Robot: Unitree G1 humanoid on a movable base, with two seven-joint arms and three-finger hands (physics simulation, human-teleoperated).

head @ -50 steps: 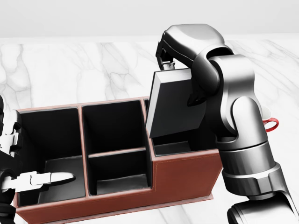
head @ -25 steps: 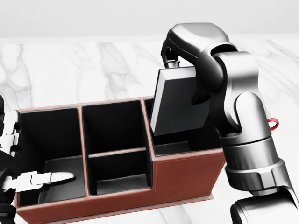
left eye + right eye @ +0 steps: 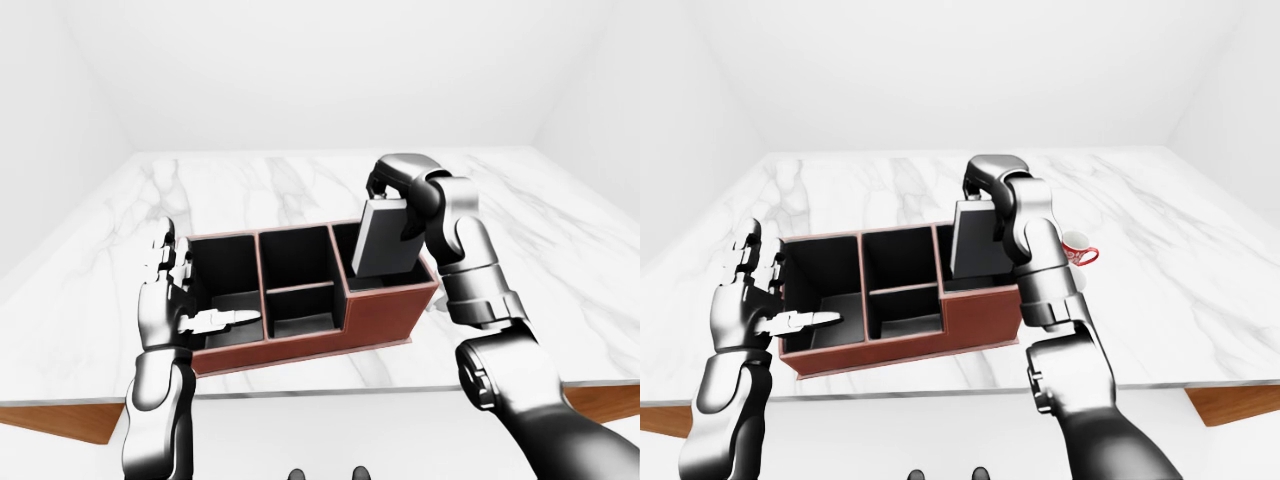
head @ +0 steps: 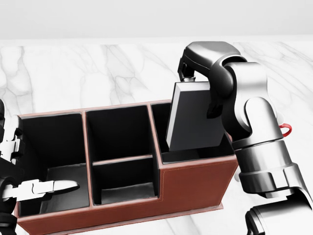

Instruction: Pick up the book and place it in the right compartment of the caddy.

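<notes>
A dark grey book (image 4: 195, 117) hangs tilted in my right hand (image 4: 188, 72), whose fingers close round its top edge. Its lower end sits inside the right compartment (image 4: 182, 155) of the reddish-brown caddy (image 4: 195, 182), close to the divider. Its bottom edge is in view, not yet down on the compartment's floor. My left hand (image 4: 46, 187) is open, with a finger reaching into the caddy's left compartment (image 4: 58, 171). The whole scene also shows in the left-eye view, with the book (image 3: 383, 238) above the caddy (image 3: 380, 312).
The caddy stands on a white marble table (image 4: 73, 73). A red-and-white mug (image 3: 1077, 254) stands to the right of the caddy, behind my right arm. The table's near edge (image 3: 300, 393) runs just below the caddy in the eye views.
My right hand has carried the book to the right and slightly down, from over the divider into the right compartment. The left hand and the caddy have not moved.
</notes>
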